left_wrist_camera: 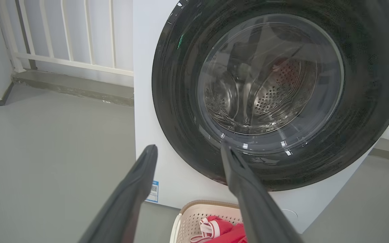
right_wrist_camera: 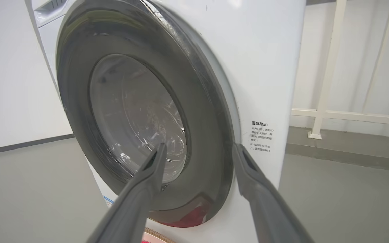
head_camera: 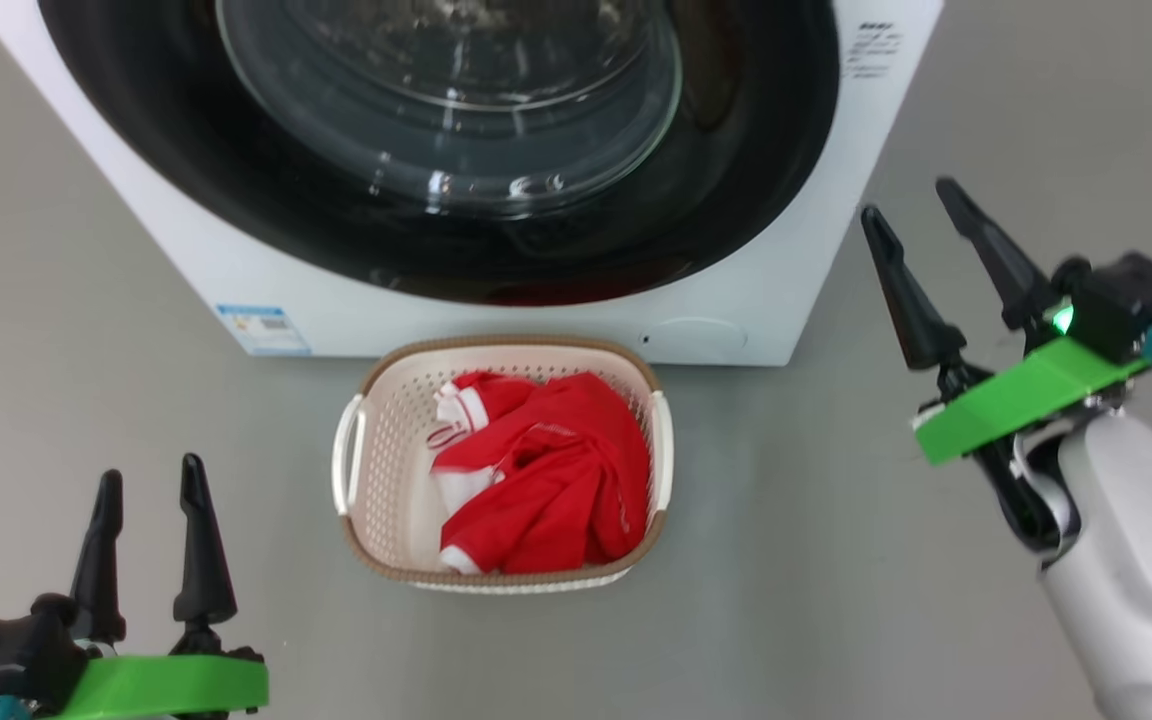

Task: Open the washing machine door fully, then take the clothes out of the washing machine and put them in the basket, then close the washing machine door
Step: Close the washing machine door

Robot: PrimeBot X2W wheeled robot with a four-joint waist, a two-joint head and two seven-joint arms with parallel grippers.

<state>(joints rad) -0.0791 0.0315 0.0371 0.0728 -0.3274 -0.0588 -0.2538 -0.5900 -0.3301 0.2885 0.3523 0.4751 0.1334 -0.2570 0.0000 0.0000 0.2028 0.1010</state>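
The washing machine [head_camera: 236, 270] stands on the floor [head_camera: 66, 400] with the washing machine door [head_camera: 236, 180] closed against its front. The basket [head_camera: 511, 345] sits on the floor just before the machine, below the door, and the clothes [head_camera: 546, 470] lie inside it. The left hand [head_camera: 152, 468] hangs nearer the robot, left of the basket. The right hand [head_camera: 908, 198] is just right of the machine's front, well apart from the basket.

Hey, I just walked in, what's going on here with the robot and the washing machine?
A two-armed robot is at the washing machine. The red clothes already lie in the basket, which stands on the floor in front of the washing machine. The washing machine door looks shut against the front. The left end effector is held higher than the basket, off to its left, and the right end effector is raised near the machine's right corner. Both are open and hold nothing.
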